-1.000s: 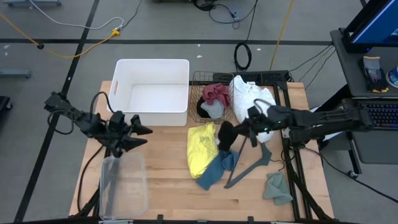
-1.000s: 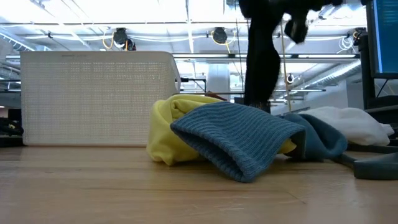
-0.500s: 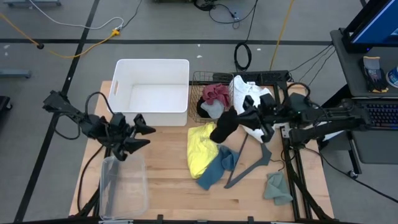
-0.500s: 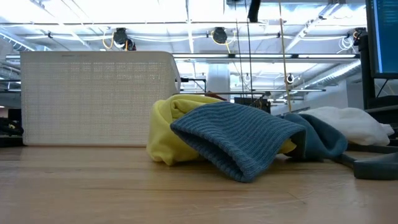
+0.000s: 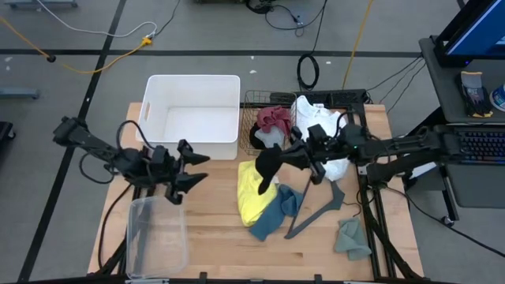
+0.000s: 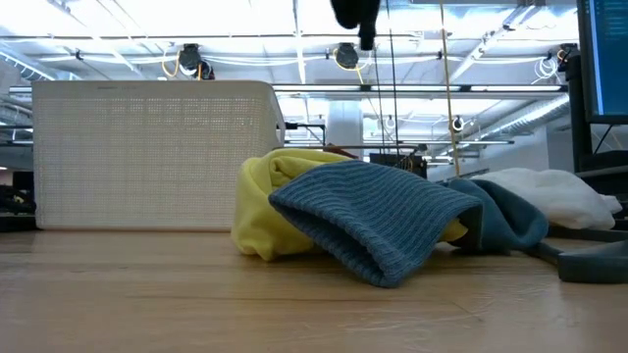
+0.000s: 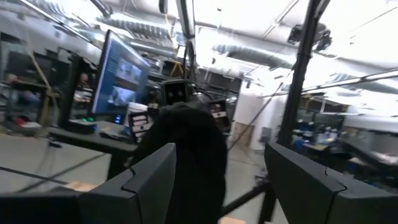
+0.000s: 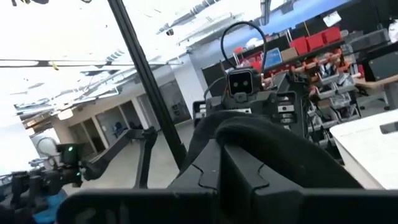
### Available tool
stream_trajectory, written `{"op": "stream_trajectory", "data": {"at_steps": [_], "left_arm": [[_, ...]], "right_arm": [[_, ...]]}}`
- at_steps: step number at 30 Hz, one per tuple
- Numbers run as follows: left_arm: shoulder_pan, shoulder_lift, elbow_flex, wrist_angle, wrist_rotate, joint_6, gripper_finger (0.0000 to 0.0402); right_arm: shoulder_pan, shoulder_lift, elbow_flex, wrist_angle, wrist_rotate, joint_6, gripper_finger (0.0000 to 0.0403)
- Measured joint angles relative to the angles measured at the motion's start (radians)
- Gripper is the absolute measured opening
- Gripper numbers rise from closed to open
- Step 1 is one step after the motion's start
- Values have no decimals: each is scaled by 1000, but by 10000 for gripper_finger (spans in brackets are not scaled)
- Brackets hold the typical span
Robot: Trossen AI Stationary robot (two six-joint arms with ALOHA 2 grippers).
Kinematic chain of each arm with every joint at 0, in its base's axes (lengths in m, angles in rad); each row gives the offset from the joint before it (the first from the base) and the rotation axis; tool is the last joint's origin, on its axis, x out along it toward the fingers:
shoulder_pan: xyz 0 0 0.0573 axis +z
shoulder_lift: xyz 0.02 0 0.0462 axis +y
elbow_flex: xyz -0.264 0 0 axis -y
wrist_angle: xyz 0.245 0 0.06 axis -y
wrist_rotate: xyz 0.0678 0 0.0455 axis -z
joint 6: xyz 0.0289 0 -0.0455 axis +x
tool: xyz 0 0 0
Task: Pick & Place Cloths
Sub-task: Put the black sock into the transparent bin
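Wooden surface (image 5: 213, 237) below, right gripper (image 5: 304, 155) has its jaws clamped on a black cloth (image 5: 267, 166) dangling above the yellow one (image 5: 254, 189), left gripper (image 5: 189, 167) gaping empty nearby — a loose pinch could drop it mid-handover.

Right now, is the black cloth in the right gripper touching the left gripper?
Apart. The high view shows bare table between the black cloth, hanging from the right gripper, and the left gripper.

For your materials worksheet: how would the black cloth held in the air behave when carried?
Probably floppy: the black cloth droops from the right gripper over the yellow cloth. Likely light, since one pinch lifts it. It may swing while carried.
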Motion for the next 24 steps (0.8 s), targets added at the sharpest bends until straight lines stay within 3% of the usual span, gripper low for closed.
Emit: {"op": "stream_trajectory", "data": {"at_steps": [11, 24], "left_arm": [[55, 192, 149, -20, 1, 53, 250], [112, 357, 316, -164, -12, 48, 250]], "right_arm": [[-2, 96, 0, 162, 52, -13, 0], [-1, 100, 0, 180, 172, -111, 0]]}}
